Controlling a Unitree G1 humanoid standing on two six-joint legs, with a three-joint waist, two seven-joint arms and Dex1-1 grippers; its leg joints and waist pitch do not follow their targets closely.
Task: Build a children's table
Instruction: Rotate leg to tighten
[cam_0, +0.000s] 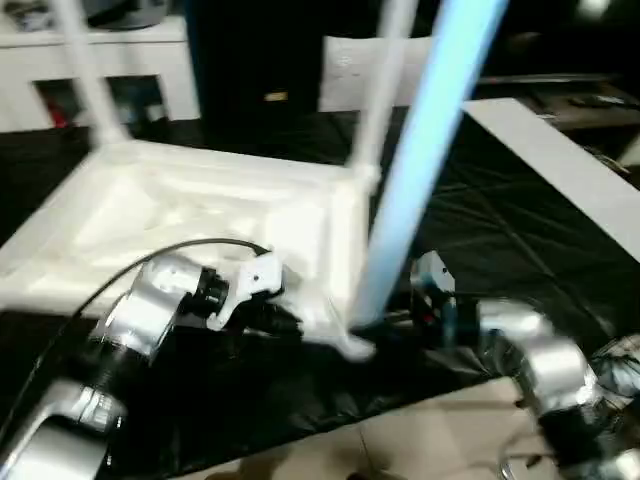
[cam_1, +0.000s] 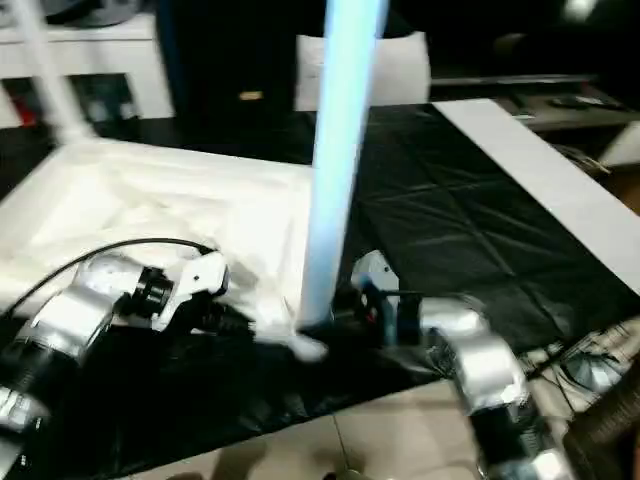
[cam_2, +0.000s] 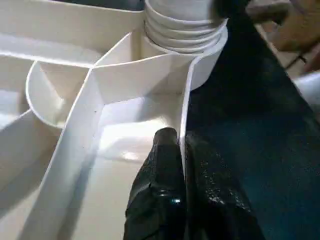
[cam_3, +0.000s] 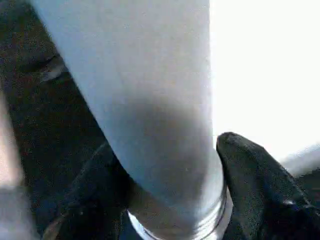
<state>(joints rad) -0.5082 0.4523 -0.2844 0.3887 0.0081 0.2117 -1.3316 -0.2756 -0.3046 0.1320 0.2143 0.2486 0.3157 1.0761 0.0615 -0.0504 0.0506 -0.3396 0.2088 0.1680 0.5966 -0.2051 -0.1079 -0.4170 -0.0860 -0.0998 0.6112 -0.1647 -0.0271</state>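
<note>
In the left eye view, the tabletop (cam_0: 190, 215) lies upside down on a black sheet (cam_0: 500, 240), its ribbed underside facing up, and two legs (cam_0: 375, 95) already stand in the far corner sockets. A third leg (cam_0: 420, 170) leans over the near corner, between the two arms. The right eye view shows the same leg with its lower end at that corner. In the left wrist view, the left gripper (cam_2: 181, 150) has its fingers (cam_2: 162, 175) pressed together on the thin side wall of the tabletop, just beside the socket where a threaded end sits. In the right wrist view, the right gripper (cam_3: 165, 170) has one finger on each side of the leg near its threaded end, pinching it. The plastic looks light, stiff and rather smooth, so the leg may slip; holding it low, close to the thread, probably gives the best control.
</note>
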